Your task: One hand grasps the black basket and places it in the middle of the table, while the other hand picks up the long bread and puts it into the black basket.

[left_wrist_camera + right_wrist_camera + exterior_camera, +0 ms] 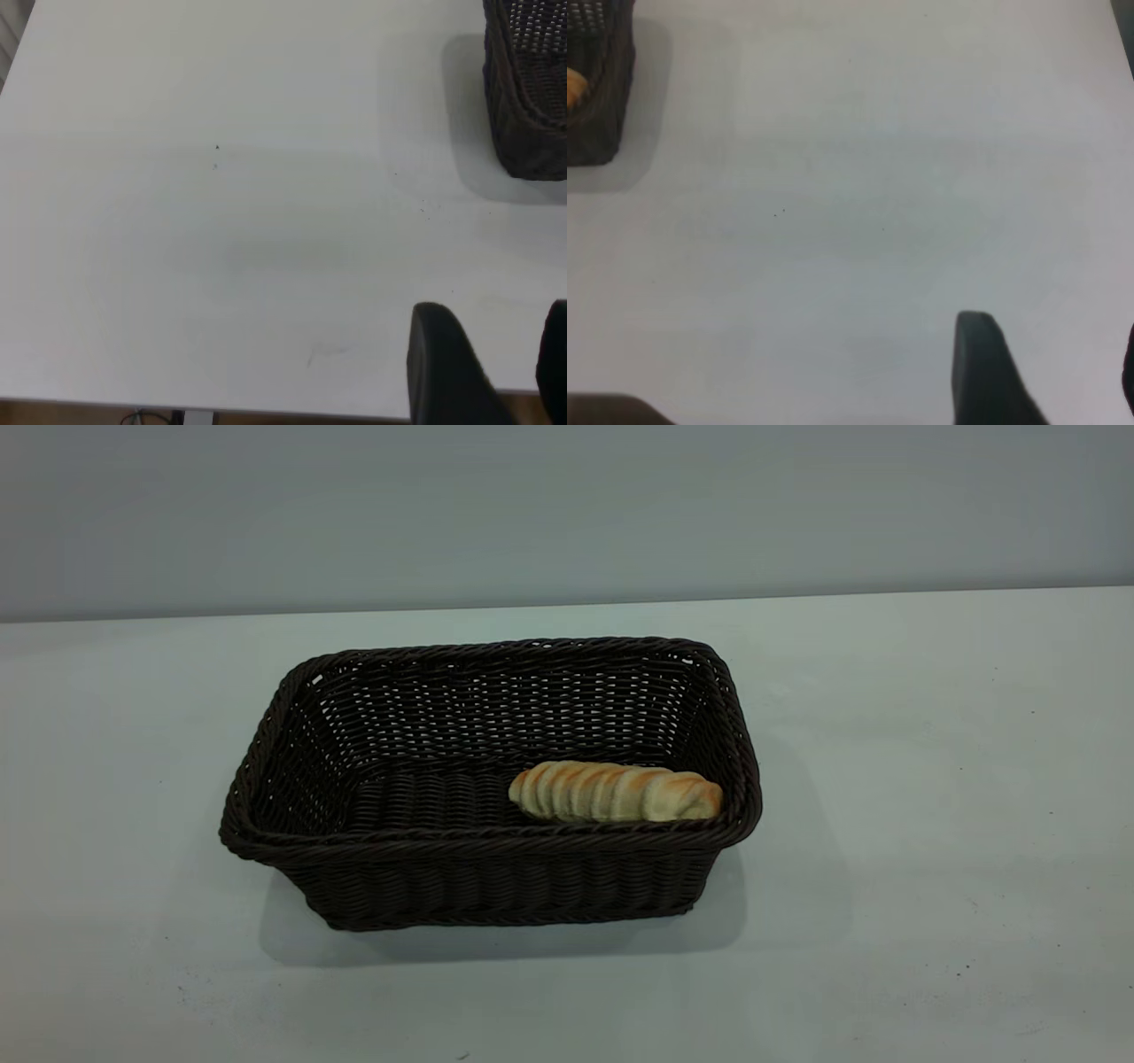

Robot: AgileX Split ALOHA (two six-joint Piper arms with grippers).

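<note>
Bare worktop (930,824) occupies the foreground of the exterior view. Past it, near the centre, stands the black basket (496,868), with the long bread (616,791) lying flat inside, against the near wall toward the basket's 4 o'clock corner. Judged from this layout, both placements appear complete.

Handling assessment: the basket looks light but bulky and fairly stiff; its braided rim is the likely purchase, best taken at a short side. The open weave could snag a finger. The bread appears soft and easily crushed; a gentle pinch across its middle, square to its length, would suit. It sits close to the wall, so entry from above toward 12 o'clock has more room.

Neither arm shows in the exterior view. The left gripper (492,376) hangs over bare worktop with jaws spread, holding nothing, the basket's end wall well apart from it. The right gripper (1050,376) likewise hangs clear, jaws spread and empty, a basket corner far off.

Clearance: open surface on all sides of the basket; the worktop's far edge runs at 12 o'clock, well behind it.
</note>
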